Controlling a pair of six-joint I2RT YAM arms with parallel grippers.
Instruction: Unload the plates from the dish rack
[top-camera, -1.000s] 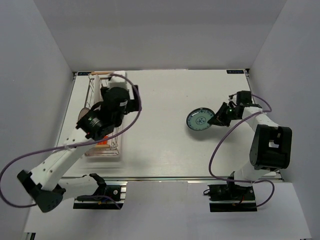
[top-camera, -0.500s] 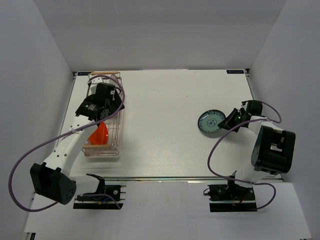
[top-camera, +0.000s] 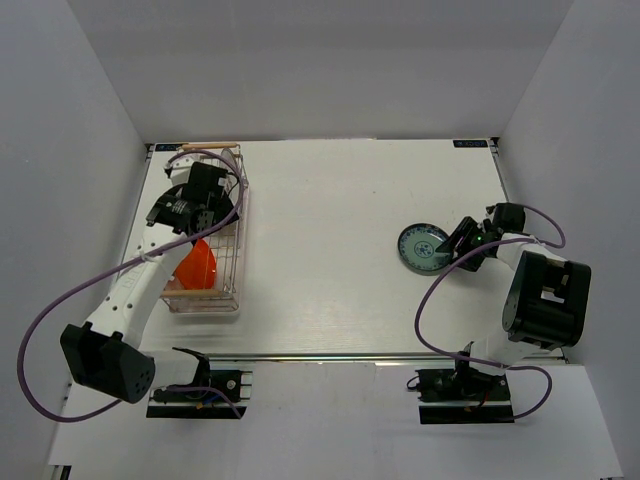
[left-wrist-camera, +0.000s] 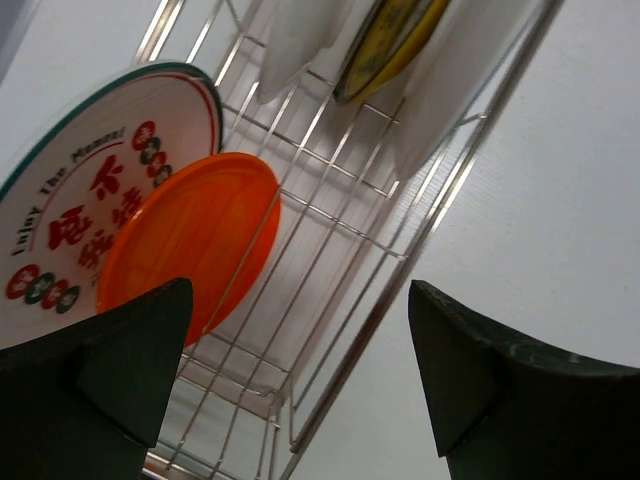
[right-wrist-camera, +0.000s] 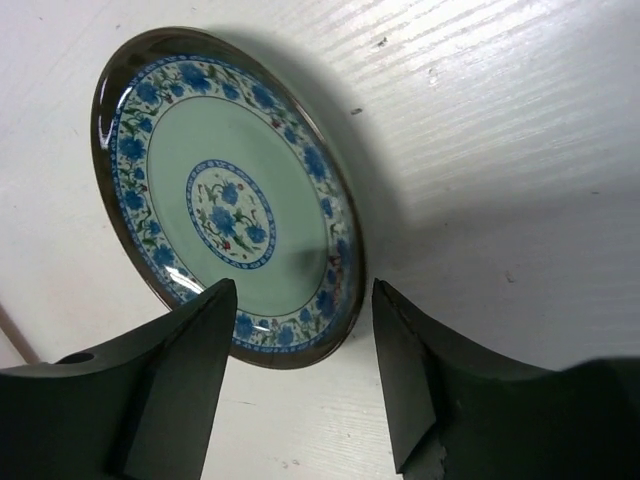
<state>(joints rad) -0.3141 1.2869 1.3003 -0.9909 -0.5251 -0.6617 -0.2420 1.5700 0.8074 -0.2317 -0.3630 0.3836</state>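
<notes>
Top view: dish rack lies lengthwise at 9 o'clock on the table, with a wooden handle at its 12 o'clock end. Left claw hangs over the rack's 12 o'clock half, fingers spread wide, nothing between them.

Left wrist view: three plates stand on edge in the rack.
- White plate with red-green marks is at 9 o'clock.
- Orange plate leans just in front of it, overlapping its lower edge.
- Yellow-brown plate is at 12 o'clock, partly cut off by the frame.

Pale blurred shapes flank the yellow one, can't tell what.

Blue patterned plate is out of the rack, flat on the table at 3 o'clock, well apart from the rack. Right claw sits at that plate's 3 o'clock rim in top view. Its fingers are apart, one either side of the near rim, not clamped. Can't tell if they touch the rim.
</notes>
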